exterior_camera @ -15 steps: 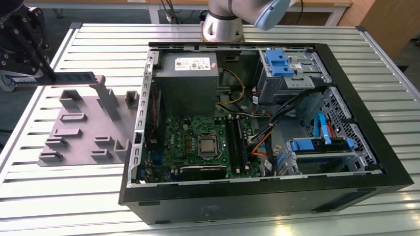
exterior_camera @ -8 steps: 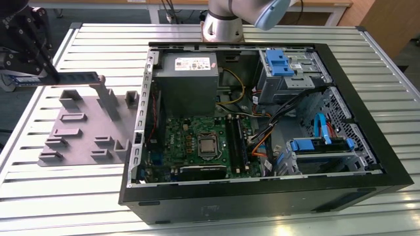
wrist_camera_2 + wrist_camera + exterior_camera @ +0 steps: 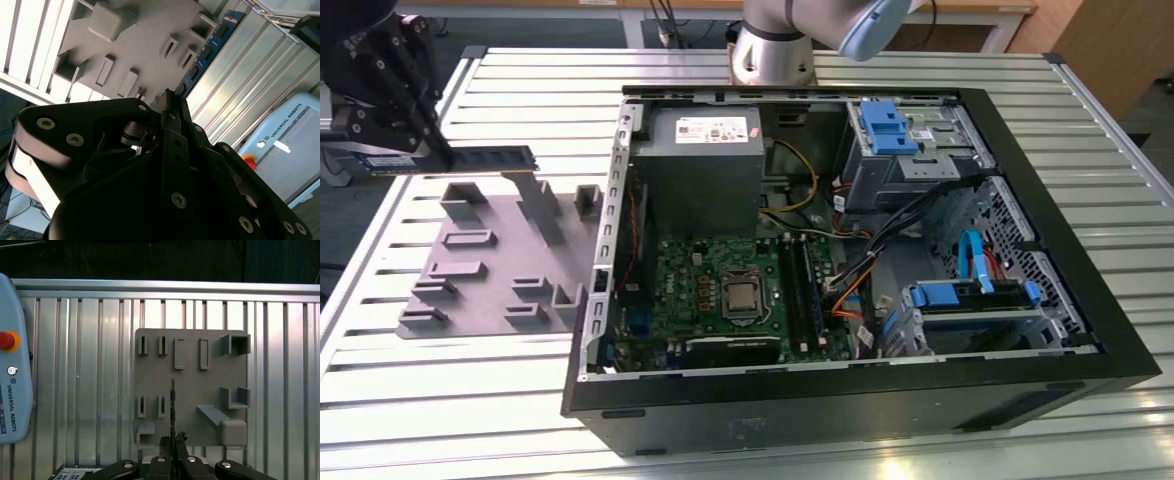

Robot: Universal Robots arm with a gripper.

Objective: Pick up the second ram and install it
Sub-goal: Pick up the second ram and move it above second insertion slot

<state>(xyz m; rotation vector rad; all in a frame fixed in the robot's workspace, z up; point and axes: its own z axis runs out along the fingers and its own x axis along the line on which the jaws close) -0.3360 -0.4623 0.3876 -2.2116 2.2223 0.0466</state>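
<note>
The gripper [image 3: 173,441] is shut tight on the second ram [image 3: 172,400]. We count one stick, and it pokes out past the fingertips. Just under the gripper lies one grey fixture [image 3: 192,385]. Farther off to its side we see one open computer case [image 3: 854,405].

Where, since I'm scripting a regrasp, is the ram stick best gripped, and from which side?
Pinch the second ram near mid-length across its two flat faces, coming from one long edge. It is a thin flat strip, so only the faces give purchase, and the opposite long edge is left free. The gripper appears to hold it so.
</note>
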